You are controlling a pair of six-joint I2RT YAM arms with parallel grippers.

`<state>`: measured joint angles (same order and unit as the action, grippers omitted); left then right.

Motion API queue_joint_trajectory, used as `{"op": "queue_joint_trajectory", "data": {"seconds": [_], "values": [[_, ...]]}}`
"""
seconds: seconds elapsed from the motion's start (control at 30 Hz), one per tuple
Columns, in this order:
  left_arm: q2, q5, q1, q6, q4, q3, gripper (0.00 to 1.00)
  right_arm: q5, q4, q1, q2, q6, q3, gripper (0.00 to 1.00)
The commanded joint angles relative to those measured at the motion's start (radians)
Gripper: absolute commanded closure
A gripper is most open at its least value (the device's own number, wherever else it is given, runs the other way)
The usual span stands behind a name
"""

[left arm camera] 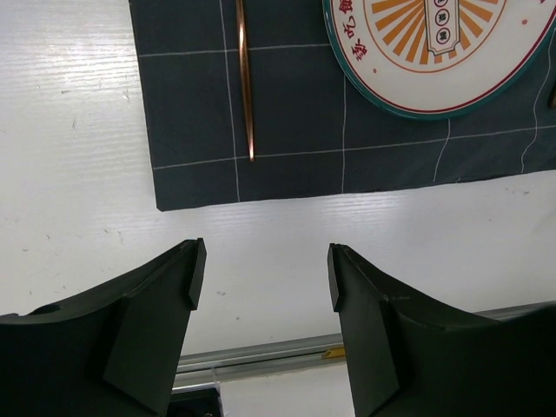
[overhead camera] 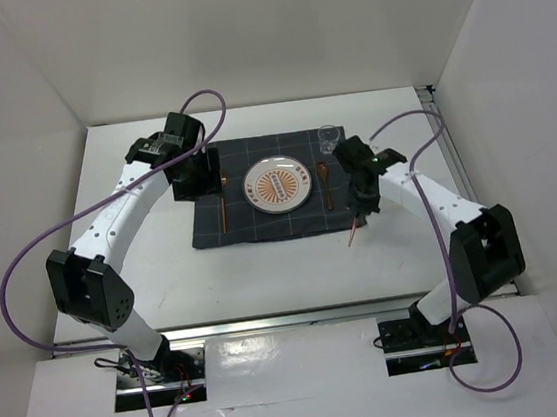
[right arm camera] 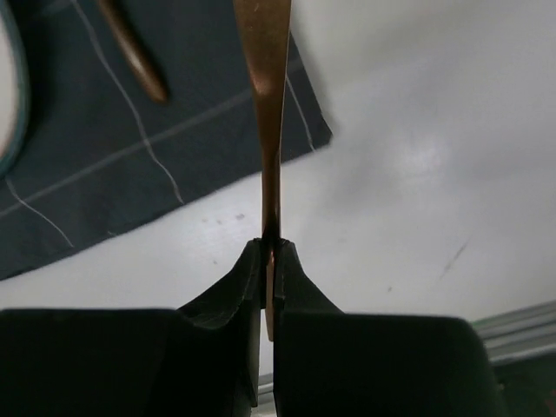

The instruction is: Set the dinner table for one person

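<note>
the rail (overhead camera: 291, 320) runs along the near edge of the table (overhead camera: 267, 280), just past the arm bases. the white table spreads from there to the far wall and bears everything else.

just off the mat's near right corner, the right gripper (right arm camera: 271, 261) is pinched tight on a thin copper utensil (right arm camera: 265, 69), its jaws pressed against the flat handle on both sides. seen from above, the right gripper (overhead camera: 363, 209) hangs over that corner and the utensil's (overhead camera: 354, 234) near end sticks out over bare table. i cannot tell whether it touches the surface.

the dark checked mat (overhead camera: 260, 226) lies flat mid-table. a round plate (overhead camera: 277, 183) with an orange sunburst sits at its middle. a second utensil (overhead camera: 222, 210), copper too, lies on the mat left of the plate, and a spoon (overhead camera: 325, 183) lies right of it.

the left gripper (left arm camera: 265, 269) hovers by the mat's left edge with its jaws wide and nothing between them.

a clear glass (overhead camera: 329, 139) stands at the mat's far right corner.
</note>
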<state>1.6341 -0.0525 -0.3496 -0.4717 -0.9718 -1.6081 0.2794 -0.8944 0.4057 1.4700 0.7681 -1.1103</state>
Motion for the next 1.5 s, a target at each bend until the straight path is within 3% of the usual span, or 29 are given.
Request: {"op": "queue_joint_trajectory", "data": {"seconds": [0.0,0.13,0.37,0.6,0.97,1.23,1.4,1.43,1.47], "values": [[-0.017,0.0,-0.002,0.018,0.002,-0.001,0.25,0.061,0.008,0.004,0.091,-0.163,-0.135,1.0],[-0.017,-0.009,-0.011,0.018,0.002,-0.001,0.25,0.024,0.055,-0.005,0.281,-0.34,-0.288,1.0],[-0.046,-0.038,-0.011,0.018,-0.025,-0.001,0.25,0.015,0.098,-0.047,0.518,-0.464,-0.468,1.0],[-0.068,-0.06,-0.011,0.018,-0.025,0.02,0.25,-0.097,0.19,-0.104,0.573,-0.495,-0.493,0.99],[-0.068,-0.06,-0.011,0.008,-0.034,0.02,0.25,-0.117,0.219,-0.104,0.616,-0.504,-0.484,0.97],[-0.068,-0.06,-0.011,0.008,-0.034,0.03,0.25,-0.126,0.2,-0.085,0.592,-0.494,-0.484,0.78],[-0.068,-0.05,-0.011,0.008,-0.034,0.008,0.25,-0.079,0.151,-0.085,0.489,-0.472,-0.493,0.48],[-0.057,-0.05,-0.011,0.008,-0.034,-0.001,0.25,-0.078,0.132,-0.085,0.436,-0.446,-0.493,0.35],[-0.057,-0.05,-0.011,0.008,-0.034,-0.001,0.25,-0.078,0.132,-0.085,0.403,-0.435,-0.482,0.3]]}}
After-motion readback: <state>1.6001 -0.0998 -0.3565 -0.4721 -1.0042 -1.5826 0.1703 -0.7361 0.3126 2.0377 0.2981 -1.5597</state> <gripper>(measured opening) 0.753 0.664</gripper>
